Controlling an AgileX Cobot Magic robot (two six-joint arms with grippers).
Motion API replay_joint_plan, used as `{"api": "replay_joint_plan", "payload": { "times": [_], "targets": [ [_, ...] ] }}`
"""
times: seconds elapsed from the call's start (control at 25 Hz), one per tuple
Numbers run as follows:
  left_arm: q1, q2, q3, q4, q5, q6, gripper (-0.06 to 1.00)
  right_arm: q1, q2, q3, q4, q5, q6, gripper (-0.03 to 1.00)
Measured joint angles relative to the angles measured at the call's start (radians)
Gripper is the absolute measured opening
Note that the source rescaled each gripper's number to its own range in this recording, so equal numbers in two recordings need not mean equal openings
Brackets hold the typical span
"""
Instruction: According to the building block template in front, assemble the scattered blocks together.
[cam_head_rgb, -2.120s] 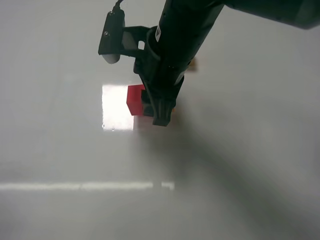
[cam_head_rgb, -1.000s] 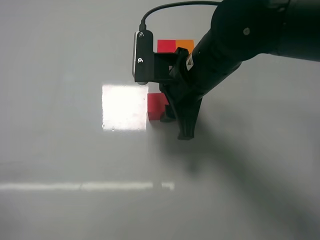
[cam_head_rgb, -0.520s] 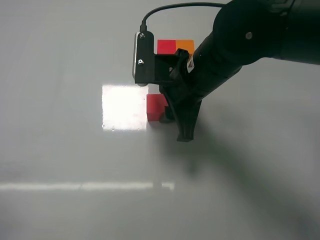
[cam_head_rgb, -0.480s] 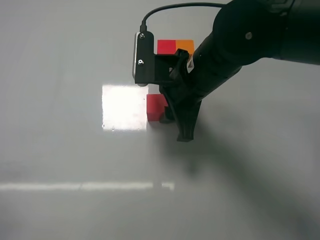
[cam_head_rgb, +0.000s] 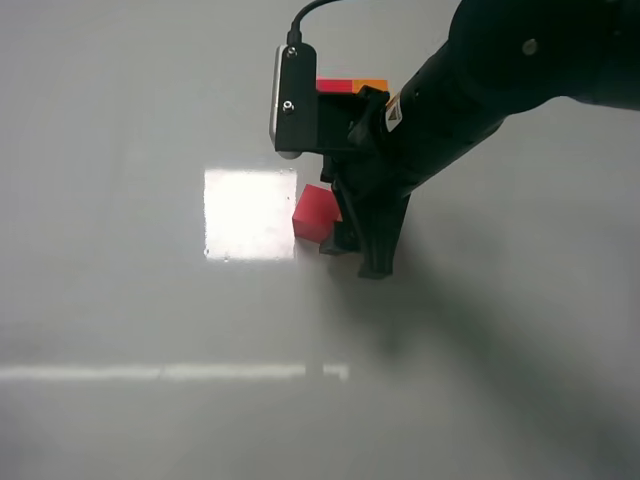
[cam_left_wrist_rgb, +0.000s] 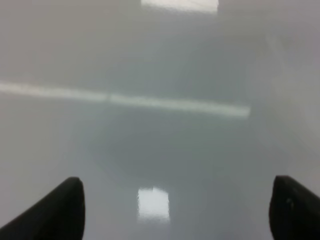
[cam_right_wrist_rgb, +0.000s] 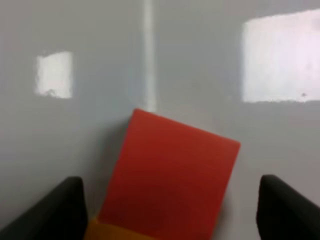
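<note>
The building block template (cam_head_rgb: 351, 85), a red-and-orange bar, lies on the far side of the table, mostly hidden by my right arm. The loose red cube (cam_head_rgb: 315, 213) sits slightly turned beside the bright patch. In the right wrist view the red cube (cam_right_wrist_rgb: 170, 172) fills the middle, with the orange cube (cam_right_wrist_rgb: 114, 232) against its near side at the frame's edge. My right gripper (cam_head_rgb: 356, 252) (cam_right_wrist_rgb: 170, 200) stands open over them, its fingers wide of both cubes. My left gripper (cam_left_wrist_rgb: 175, 210) is open with nothing in it, over bare table.
A grey glossy table (cam_head_rgb: 130, 300) carries a bright square reflection (cam_head_rgb: 248, 213) left of the red cube and a light streak (cam_head_rgb: 170, 372) nearer the front. The right arm's wrist camera (cam_head_rgb: 288, 100) hangs above the cubes.
My right gripper has opened and has drawn back a little. The red cube has turned slightly. The left arm's view gives no sign of motion.
</note>
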Motion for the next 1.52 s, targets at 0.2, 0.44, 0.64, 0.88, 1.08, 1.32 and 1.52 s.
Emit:
{"api": "replay_joint_plan", "payload": {
  "times": [0.2,0.44,0.64,0.88,1.08,1.32,1.52],
  "targets": [
    [0.000,0.000,0.000,0.000,0.000,0.000,0.02,0.000,-0.032,0.000,0.010,0.015,-0.003,0.66],
    [0.000,0.000,0.000,0.000,0.000,0.000,0.02,0.000,-0.035,0.000,-0.004,0.042,-0.003,0.66],
    [0.000,0.000,0.000,0.000,0.000,0.000,0.02,0.000,-0.035,0.000,-0.067,0.050,0.005,0.66],
    [0.000,0.000,0.000,0.000,0.000,0.000,0.02,-0.001,-0.035,0.000,-0.123,0.050,0.047,0.66],
    [0.000,0.000,0.000,0.000,0.000,0.000,0.02,-0.001,-0.035,0.000,-0.120,0.054,0.052,0.66],
    [0.000,0.000,0.000,0.000,0.000,0.000,0.02,-0.001,-0.060,0.000,-0.088,0.056,0.058,0.66],
    [0.000,0.000,0.000,0.000,0.000,0.000,0.02,-0.001,-0.078,0.000,-0.052,0.076,0.067,0.66]
  ]
}}
